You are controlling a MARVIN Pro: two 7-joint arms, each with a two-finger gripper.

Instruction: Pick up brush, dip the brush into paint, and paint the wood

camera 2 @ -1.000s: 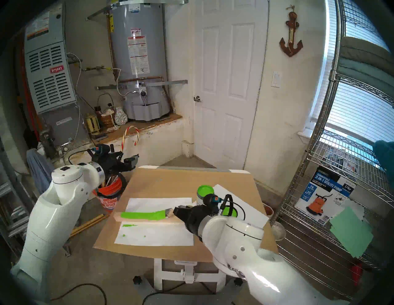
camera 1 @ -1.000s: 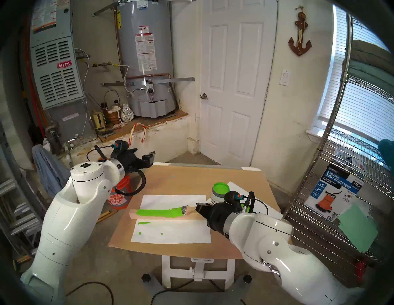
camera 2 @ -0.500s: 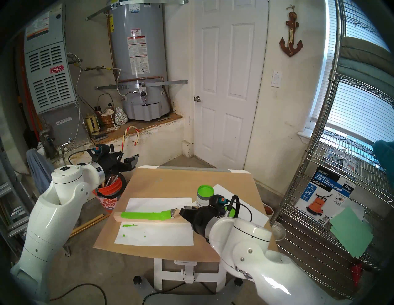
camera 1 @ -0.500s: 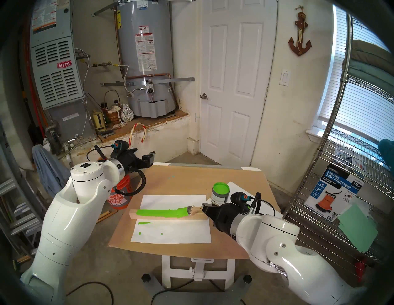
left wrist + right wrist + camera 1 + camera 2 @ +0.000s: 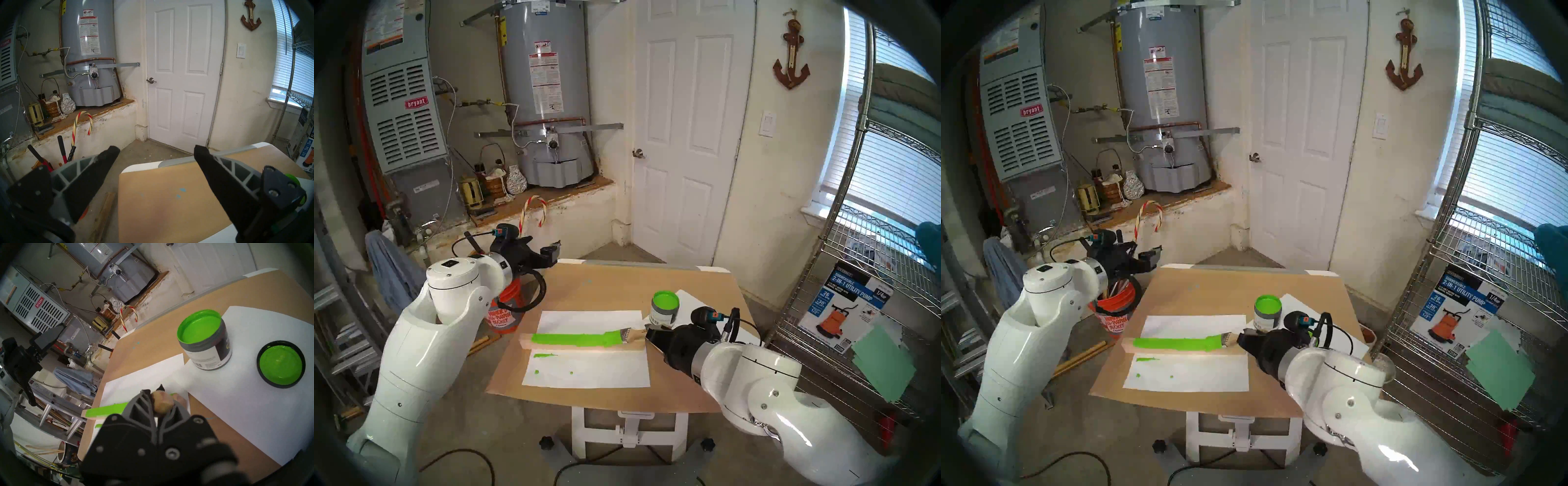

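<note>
right tool pinching the brush, now farther right along the wood, green stripe longer

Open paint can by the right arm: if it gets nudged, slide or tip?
The small round can of green paint looks squat with a flat base, so it would likely slide, not tip. It is nearly full and lidless, so a bump could slop paint. It stands on white paper, which might shift.

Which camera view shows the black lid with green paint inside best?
The right wrist view: the lid lies whole on white paper. In both head views the right arm hides nearly all of it; the left wrist view shows none.
</note>
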